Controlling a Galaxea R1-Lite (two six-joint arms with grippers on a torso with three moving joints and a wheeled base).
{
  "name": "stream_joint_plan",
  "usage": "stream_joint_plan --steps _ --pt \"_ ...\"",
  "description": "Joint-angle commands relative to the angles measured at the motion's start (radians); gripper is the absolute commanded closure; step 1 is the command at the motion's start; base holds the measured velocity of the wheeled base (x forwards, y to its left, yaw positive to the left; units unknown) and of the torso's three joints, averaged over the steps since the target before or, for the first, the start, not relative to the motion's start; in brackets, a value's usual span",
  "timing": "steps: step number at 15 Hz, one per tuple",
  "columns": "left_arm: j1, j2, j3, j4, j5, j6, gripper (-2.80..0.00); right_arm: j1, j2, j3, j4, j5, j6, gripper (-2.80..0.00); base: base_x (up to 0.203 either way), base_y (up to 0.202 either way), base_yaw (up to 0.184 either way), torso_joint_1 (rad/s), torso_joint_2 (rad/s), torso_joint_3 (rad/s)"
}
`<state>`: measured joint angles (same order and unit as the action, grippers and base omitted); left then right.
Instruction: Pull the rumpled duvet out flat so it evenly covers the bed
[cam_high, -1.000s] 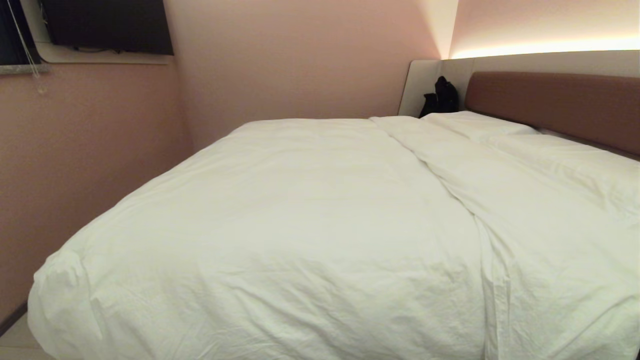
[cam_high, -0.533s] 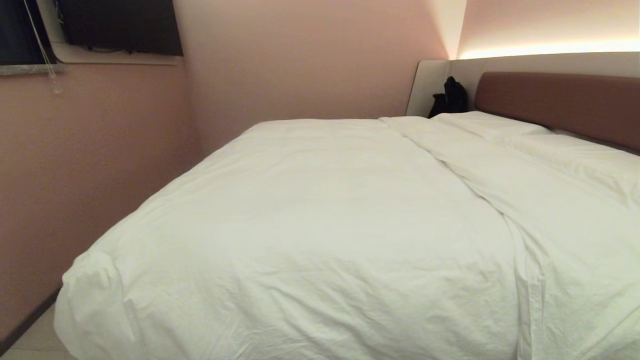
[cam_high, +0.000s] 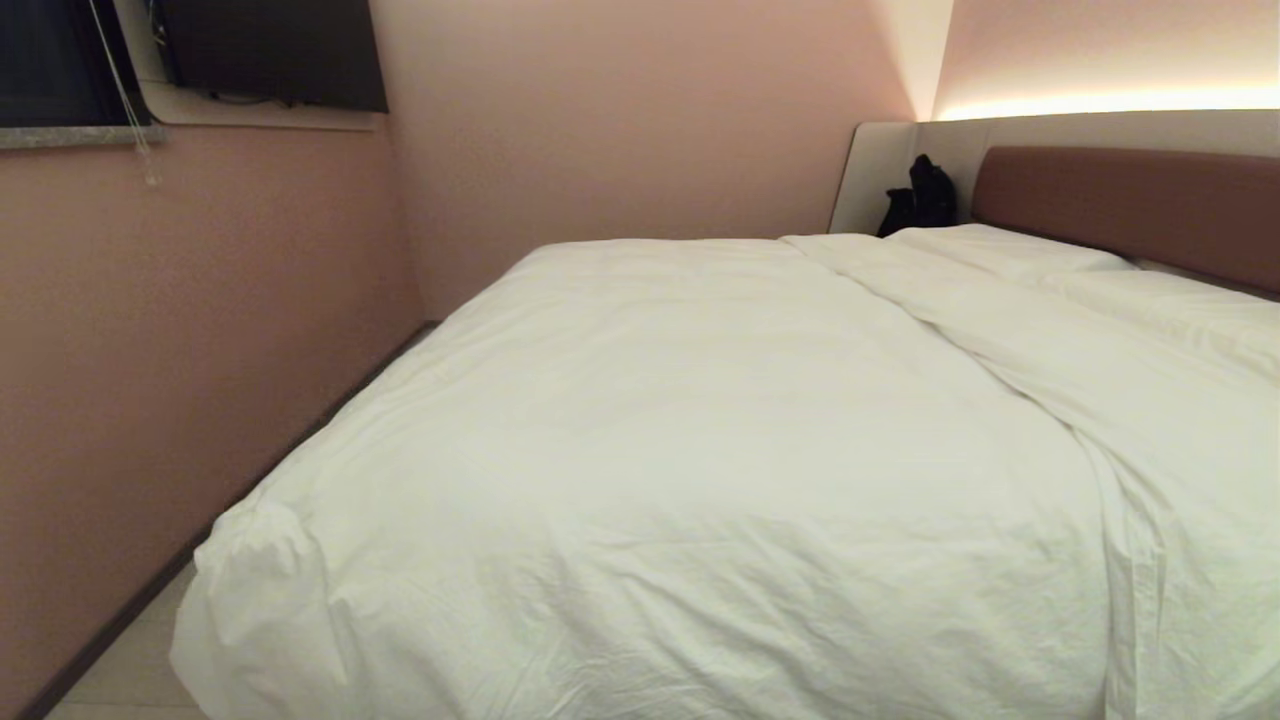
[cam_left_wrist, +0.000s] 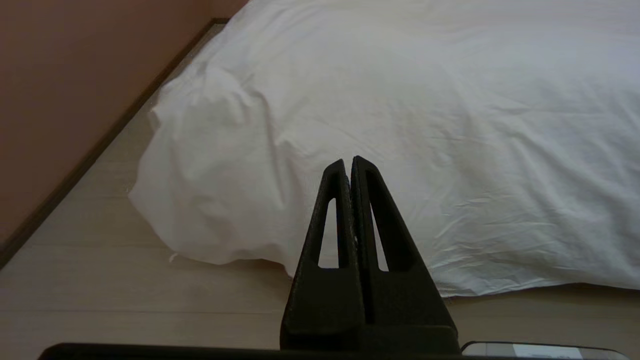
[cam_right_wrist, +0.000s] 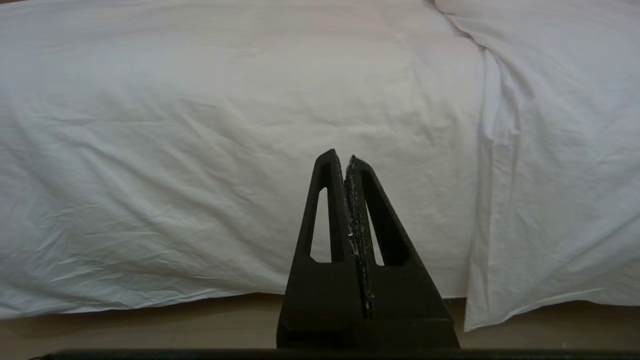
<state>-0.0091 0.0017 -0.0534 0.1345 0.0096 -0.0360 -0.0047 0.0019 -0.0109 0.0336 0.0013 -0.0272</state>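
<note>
The duvet (cam_high: 700, 430) lies over the bed (cam_high: 1120, 195), its hanging edge ahead of and below both my grippers. My left gripper (cam_left_wrist: 348, 161) sits nearer its bunched corner (jaws together, empty); my right gripper (cam_right_wrist: 346, 156), likewise closed, faces the overlap seam.

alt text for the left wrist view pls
The shut left gripper hangs above a pale wood floor, pointing at the corner of a creased white duvet that drapes off the bed to the floor. A brown wall runs alongside.
</note>
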Motion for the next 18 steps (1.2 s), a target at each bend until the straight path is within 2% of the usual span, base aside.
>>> stream_joint_plan --steps 1,18 --pt "0.0 0.0 0.0 0.001 0.001 0.001 0.0 0.0 0.0 0.0 0.0 0.0 0.0 0.0 0.0 0.194 0.002 0.003 0.01 -0.001" --pt "0.0 0.0 0.0 0.001 0.001 0.001 0.0 0.0 0.0 0.0 0.0 0.0 0.0 0.0 0.0 0.197 -0.001 0.002 0.0 0.002"
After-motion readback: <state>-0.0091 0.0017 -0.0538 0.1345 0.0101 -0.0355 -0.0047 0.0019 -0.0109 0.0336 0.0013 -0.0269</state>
